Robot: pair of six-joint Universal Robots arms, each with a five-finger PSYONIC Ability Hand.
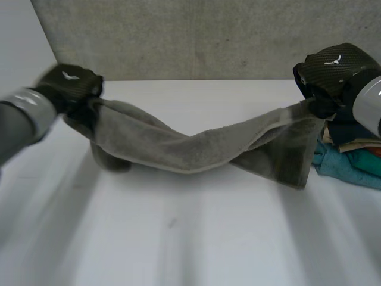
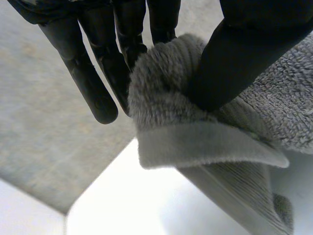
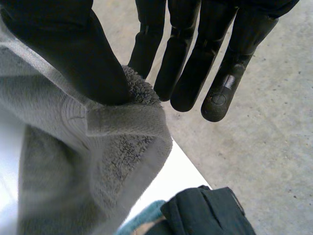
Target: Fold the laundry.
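Left hand (image 2: 247, 54) and right hand (image 3: 73, 56) each pinch one end of the grey towel (image 1: 196, 146), thumb against fingers; it sags between them over the white table (image 1: 178, 238).

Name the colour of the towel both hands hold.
The towel is grey; head view shows it best.

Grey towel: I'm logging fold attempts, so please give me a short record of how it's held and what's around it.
item: grey towel, strung between both hands, sagging in the middle
left: left hand pinches one end between thumb and fingers
right: right hand pinches the other end between thumb and fingers
fold state: not yet folded, twisted along its length
nearby: pile of clothes, teal and dark pieces, beside the right hand
surface: white table
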